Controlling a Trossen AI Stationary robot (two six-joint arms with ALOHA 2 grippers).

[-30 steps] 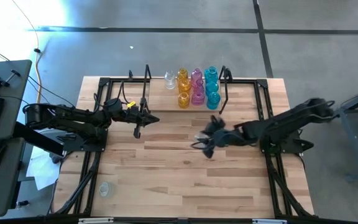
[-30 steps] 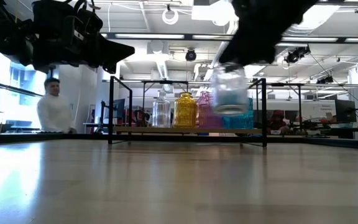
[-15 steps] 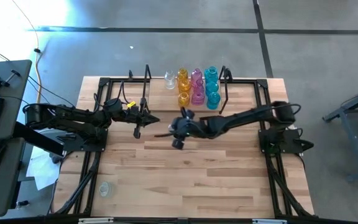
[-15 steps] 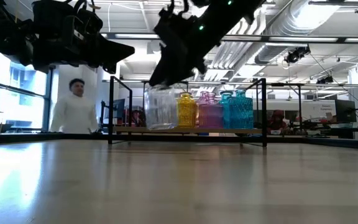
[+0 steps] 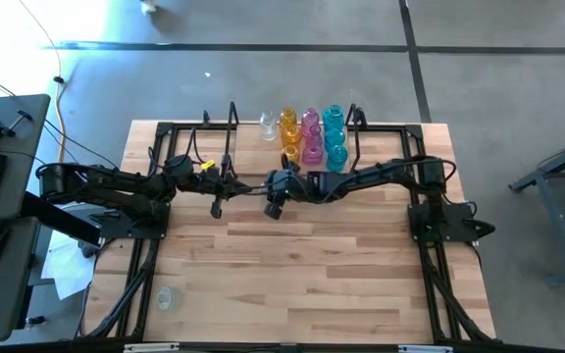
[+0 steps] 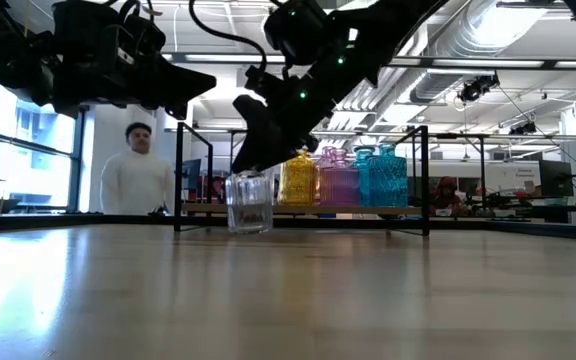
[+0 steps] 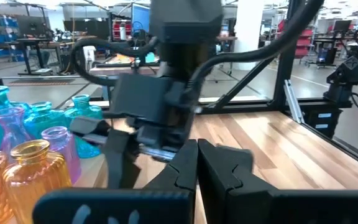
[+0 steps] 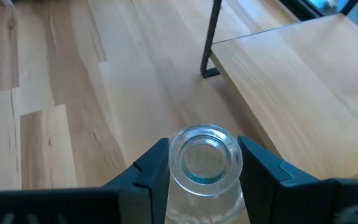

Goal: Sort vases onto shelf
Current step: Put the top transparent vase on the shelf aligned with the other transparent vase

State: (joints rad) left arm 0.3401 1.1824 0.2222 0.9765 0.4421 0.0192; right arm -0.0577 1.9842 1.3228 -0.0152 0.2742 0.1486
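Your right arm point(image 5: 381, 176) reaches long and low across the table point(image 5: 292, 275), stretched from its base on the right to just in front of the shelf point(image 5: 381, 132). Its gripper point(image 8: 199, 163) is part-way open, fingers point(image 8: 146, 168) pressed either side of the neck of a clear vase point(image 6: 249, 200), which it carries upright. In the low view the vase hangs close to the tabletop, near the shelf's left post point(image 6: 179, 178); whether its base touches the wood you cannot tell.

Your left arm point(image 5: 116, 184) waits on the left side of the table, its gripper point(image 5: 217, 204) fully closed on nothing and pointing toward the carried vase.

From above, the right wrist hides most of the carried vase. On the shelf stand the sorted vases point(image 5: 310, 137): one clear, then amber, pink and cyan columns; their exact count is hard to read where they overlap. Another small clear vase point(image 5: 165, 296) sits alone near the table's front-left corner.

A person point(image 6: 136, 172) in white shows behind the table.

Compared with a second ago, the right arm has swung the vase from mid-table leftward to the shelf's clear end, and lower; the left arm has not moved.
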